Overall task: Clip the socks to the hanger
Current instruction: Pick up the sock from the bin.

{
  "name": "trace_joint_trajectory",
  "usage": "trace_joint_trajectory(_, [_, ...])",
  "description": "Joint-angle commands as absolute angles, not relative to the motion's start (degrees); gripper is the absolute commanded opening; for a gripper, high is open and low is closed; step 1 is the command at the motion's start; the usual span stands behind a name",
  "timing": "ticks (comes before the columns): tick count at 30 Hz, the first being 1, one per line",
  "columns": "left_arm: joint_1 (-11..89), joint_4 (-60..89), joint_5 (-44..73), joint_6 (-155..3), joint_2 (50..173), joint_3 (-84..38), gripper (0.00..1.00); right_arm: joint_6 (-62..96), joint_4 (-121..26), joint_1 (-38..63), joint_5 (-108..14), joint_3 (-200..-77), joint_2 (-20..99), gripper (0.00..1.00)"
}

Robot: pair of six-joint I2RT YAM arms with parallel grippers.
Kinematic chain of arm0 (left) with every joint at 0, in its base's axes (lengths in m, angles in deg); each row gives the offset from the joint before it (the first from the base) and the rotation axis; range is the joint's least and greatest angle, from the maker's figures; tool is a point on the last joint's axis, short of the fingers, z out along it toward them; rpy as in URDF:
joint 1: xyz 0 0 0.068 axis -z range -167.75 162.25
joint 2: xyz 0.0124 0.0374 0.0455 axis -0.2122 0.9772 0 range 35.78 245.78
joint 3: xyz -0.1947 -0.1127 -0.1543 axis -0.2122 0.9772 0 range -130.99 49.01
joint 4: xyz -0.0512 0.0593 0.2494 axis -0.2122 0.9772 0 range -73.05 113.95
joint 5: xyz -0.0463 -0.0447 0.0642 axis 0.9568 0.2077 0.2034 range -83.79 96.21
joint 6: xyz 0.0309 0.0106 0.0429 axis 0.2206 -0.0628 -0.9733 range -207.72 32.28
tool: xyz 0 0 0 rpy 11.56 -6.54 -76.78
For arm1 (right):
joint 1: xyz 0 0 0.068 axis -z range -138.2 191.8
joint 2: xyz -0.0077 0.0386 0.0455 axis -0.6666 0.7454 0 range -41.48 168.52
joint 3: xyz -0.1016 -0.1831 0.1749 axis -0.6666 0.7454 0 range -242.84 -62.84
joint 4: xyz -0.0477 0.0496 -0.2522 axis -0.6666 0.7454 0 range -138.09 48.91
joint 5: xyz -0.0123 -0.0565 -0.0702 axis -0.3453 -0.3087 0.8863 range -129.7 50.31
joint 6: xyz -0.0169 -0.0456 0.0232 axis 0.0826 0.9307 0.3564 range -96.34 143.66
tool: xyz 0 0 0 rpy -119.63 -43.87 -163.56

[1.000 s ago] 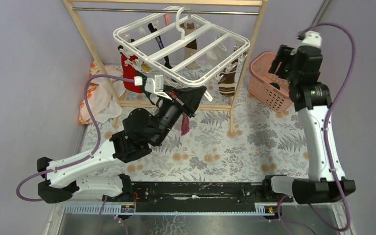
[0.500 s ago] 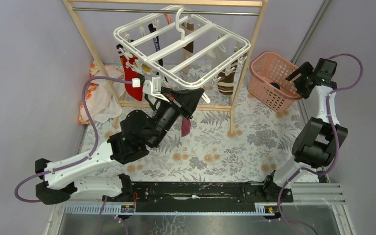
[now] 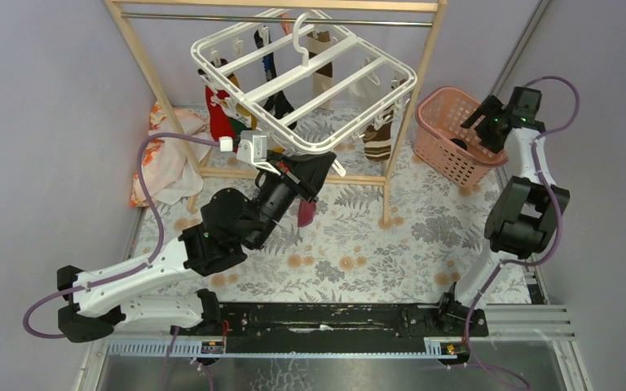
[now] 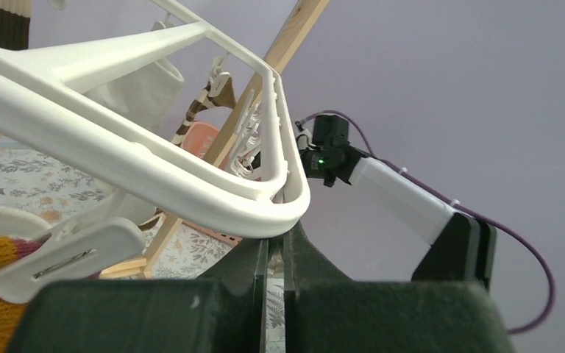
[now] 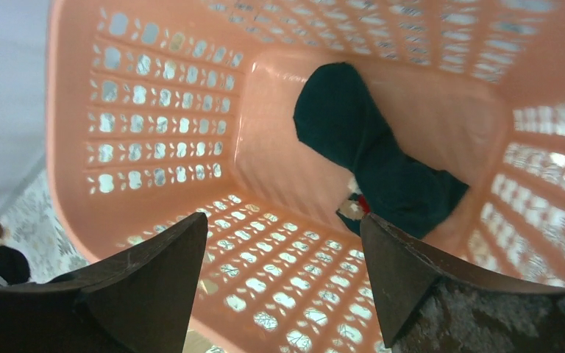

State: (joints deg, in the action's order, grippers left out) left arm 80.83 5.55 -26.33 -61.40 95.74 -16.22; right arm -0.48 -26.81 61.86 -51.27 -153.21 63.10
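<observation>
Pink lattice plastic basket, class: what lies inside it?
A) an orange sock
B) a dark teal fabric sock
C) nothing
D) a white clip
B: the right wrist view shows a dark teal fabric sock on the pink lattice plastic basket's floor, beyond the open right gripper.

A hanger point(image 4: 118, 151) hangs from a rack point(image 3: 147, 90) at the back. Right of it stands a basket point(image 3: 448, 159) holding a sock point(image 5: 371, 158); left, a cloth point(image 3: 159, 167).

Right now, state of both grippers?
Left gripper: shut at the corner of the large white plastic hanger frame; whether it grips it cannot be told.
Right gripper: open, empty, over the pink lattice plastic basket.
</observation>
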Motion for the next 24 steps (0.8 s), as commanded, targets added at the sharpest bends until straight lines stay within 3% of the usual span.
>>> trace_joint_trajectory(1, [81.02,5.11,-26.4,-61.71,94.26,-14.53,0.0,3.22,-21.81,57.64,-49.27,-161.1,70.52,0.83])
trace_joint_trajectory(9, [80.89,5.39,-27.55,-62.32,91.89,-12.77,0.0,3.79,-14.13,55.04,-38.72,-175.74,82.83,0.87])
trace_joint_trajectory(16, [80.8,5.08,-28.09,-62.15,91.76,-12.03,0.0,6.43,-0.08,53.69,-34.05,-198.41,97.48,0.9])
trace_joint_trajectory(24, [80.63,4.88,-28.6,-62.19,91.76,-11.66,0.0,8.6,1.94,52.74,-34.68,-195.61,99.21,0.92])
